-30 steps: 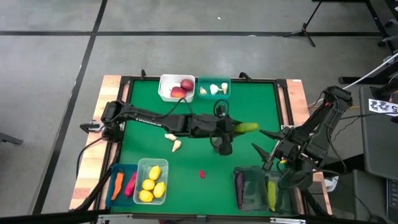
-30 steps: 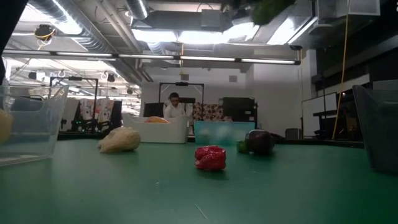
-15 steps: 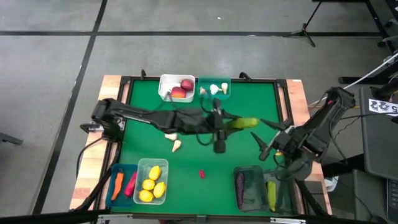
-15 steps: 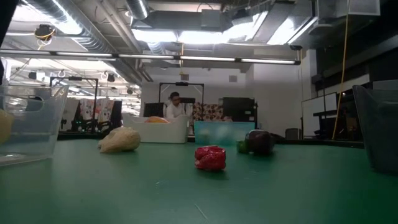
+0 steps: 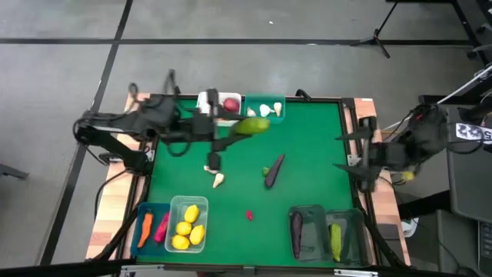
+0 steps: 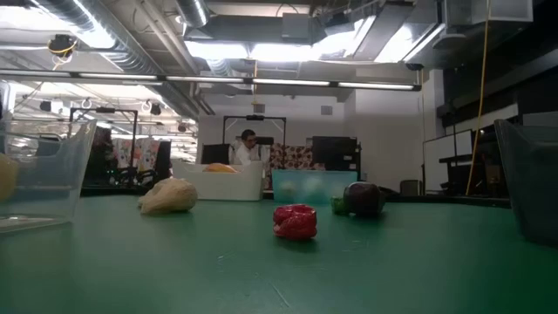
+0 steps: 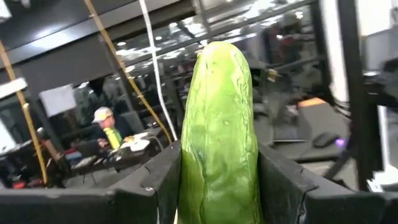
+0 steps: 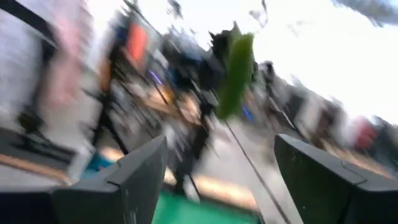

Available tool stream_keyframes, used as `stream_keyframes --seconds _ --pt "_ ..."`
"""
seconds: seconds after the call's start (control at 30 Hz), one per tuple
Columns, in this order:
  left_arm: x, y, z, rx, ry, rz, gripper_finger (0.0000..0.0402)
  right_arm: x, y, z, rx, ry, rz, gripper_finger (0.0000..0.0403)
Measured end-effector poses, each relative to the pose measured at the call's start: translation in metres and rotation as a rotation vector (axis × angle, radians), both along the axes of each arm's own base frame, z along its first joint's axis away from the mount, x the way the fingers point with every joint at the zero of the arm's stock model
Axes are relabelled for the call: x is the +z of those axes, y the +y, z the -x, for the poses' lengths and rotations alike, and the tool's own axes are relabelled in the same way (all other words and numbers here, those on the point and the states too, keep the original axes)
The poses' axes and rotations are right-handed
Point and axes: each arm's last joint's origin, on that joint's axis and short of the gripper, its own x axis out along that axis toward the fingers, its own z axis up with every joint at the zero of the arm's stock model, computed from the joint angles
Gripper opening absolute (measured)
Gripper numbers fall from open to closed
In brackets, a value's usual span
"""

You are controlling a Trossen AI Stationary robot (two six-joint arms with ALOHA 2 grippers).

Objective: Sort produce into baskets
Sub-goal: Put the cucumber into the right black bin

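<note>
My left gripper [image 5: 235,130] is raised over the table's far left part and is shut on a green cucumber [image 5: 252,125], which fills the left wrist view [image 7: 217,112]. My right gripper [image 5: 345,151] hovers open at the table's right edge with nothing between its fingers [image 8: 146,171]. A purple eggplant [image 5: 273,171], two pale garlic pieces [image 5: 218,181] and a small red pepper [image 5: 249,215] lie on the green mat. At the far edge, a white basket [image 5: 206,112] holds red apples and a teal basket [image 5: 265,118] holds garlic. My left gripper pinches the cucumber's two sides [image 7: 186,177] between its two fingers [image 7: 283,180], toward the end nearer the wrist. The fingers reach level from the table's left and lie along the cucumber, which sticks out ahead of them. It is lifted clear of the mat.
Along the near edge stand a blue basket [image 5: 139,240] with a carrot and a chilli, a clear basket [image 5: 174,209] of lemons, and two dark baskets [image 5: 311,211] holding an eggplant and a cucumber. The mat's right is bare. People show in the room beyond.
My left gripper has risen and drawn back from the mat's middle toward the far left, carrying the cucumber with it; the eggplant now lies uncovered. My right gripper has risen and rolled, still open.
</note>
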Motion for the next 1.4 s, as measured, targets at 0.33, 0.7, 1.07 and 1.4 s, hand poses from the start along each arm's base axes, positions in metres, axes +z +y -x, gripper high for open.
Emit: stream_keyframes --seconds 0.33,0.7,1.07,1.4 --pt "-0.022 0.007 0.037 -0.040 0.053 -0.046 0.0166 -0.019 -0.017 -0.018 0.032 -0.009 0.055 0.0294" --pt "-0.117 0.023 0.070 -0.022 -0.194 0.160 0.0166 -0.058 -0.019 -0.062 -0.009 0.033 0.015 0.0294" --pt "-0.185 0.019 0.050 -0.092 -0.288 0.284 0.0166 -0.090 -0.032 -0.135 0.070 -0.019 -0.036 0.0294" --pt "-0.210 0.011 0.024 -0.136 -0.298 0.282 0.0166 -0.099 -0.045 -0.170 0.205 -0.086 -0.131 0.0294"
